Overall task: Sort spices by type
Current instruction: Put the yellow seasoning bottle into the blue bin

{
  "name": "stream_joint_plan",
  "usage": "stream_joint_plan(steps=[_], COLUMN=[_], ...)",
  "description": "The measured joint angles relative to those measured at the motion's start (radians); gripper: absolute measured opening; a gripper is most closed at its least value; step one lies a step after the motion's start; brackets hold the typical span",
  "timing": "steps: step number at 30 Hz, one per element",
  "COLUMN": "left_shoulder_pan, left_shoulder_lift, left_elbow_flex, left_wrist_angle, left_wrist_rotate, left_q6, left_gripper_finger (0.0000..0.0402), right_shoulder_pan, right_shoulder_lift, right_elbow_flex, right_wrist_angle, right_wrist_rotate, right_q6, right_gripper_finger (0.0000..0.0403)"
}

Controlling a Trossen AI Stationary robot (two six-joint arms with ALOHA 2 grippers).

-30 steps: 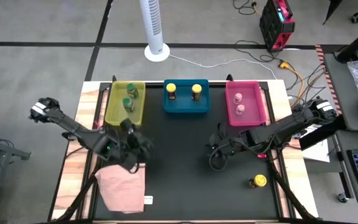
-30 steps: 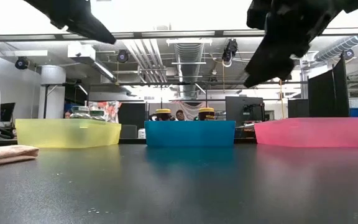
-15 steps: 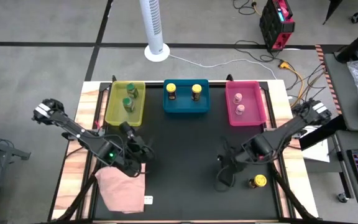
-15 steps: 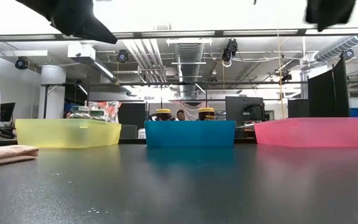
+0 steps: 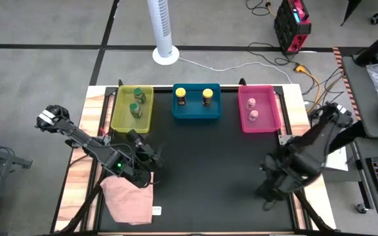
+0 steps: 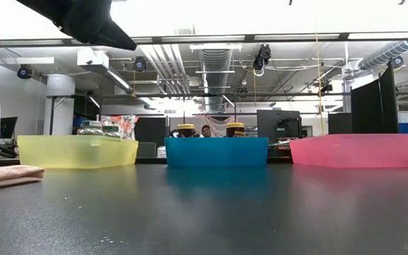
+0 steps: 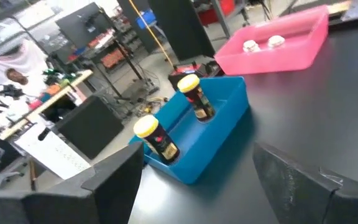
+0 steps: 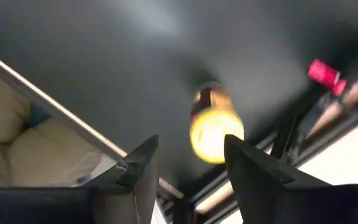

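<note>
A yellow-lidded spice jar [image 8: 215, 127] lies on the black mat near the table's near right corner. My right gripper [image 8: 188, 146] is open above it, fingers pointing down, and touches nothing. In the high view my right gripper [image 5: 270, 190] hides the jar. My left gripper [image 5: 146, 162] is open and empty above the mat's left side, and its wrist view [image 7: 197, 152] faces the bins. Two green-lidded jars [image 5: 136, 103] stand in the yellow bin [image 5: 121, 118]. Two yellow-lidded jars [image 5: 193, 96] stand in the blue bin [image 5: 195, 115]. Two pink-lidded jars [image 5: 252, 109] sit in the pink bin [image 5: 268, 121].
A pink cloth [image 5: 130, 196] lies at the mat's near left corner, just under my left arm. The three bins stand in a row along the far edge. The mat's wooden border and frame rails [image 8: 42, 93] run close beside the lone jar.
My right gripper has swung from the mat's middle toward the near right corner, has tipped to point down, and now stands over the yellow-lidded jar. It has left the low view. My left gripper has hardly moved.
</note>
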Motion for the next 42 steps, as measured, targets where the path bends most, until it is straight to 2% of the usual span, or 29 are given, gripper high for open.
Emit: stream_joint_plan(steps=[3,7,12,19,24,37,42], left_shoulder_pan=[0.0,0.0,0.0,0.0,0.0,0.0,0.0], left_shoulder_lift=[0.0,0.0,-0.001,-0.001,-0.001,0.0,0.0], left_elbow_flex=[0.0,0.0,0.0,0.0,0.0,0.0,0.0], left_wrist_angle=[0.003,0.003,0.002,0.001,0.001,-0.004,-0.004], left_wrist_rotate=[-0.025,-0.029,-0.029,-0.033,-0.038,-0.038,-0.038], left_q6=[0.005,0.007,0.011,0.011,0.011,0.011,0.011], left_gripper_finger=[0.0285,0.0285,0.0285,0.0285,0.0285,0.0285,0.0285], right_shoulder_pan=[0.077,0.2,0.276,0.278,0.279,0.257,0.239], right_shoulder_lift=[-0.052,-0.094,-0.095,-0.064,-0.06,-0.06,-0.06], right_elbow_flex=[-0.035,-0.092,-0.151,-0.238,-0.287,-0.422,-0.433], right_wrist_angle=[-0.005,0.005,0.022,0.172,0.195,0.328,0.336], right_wrist_rotate=[0.014,0.095,0.13,0.128,0.097,0.103,0.103], right_q6=[0.178,0.403,0.632,0.646,0.669,0.686,0.692], right_gripper_finger=[0.0182,0.0213,0.0265,0.033,0.0353,0.0352,0.033])
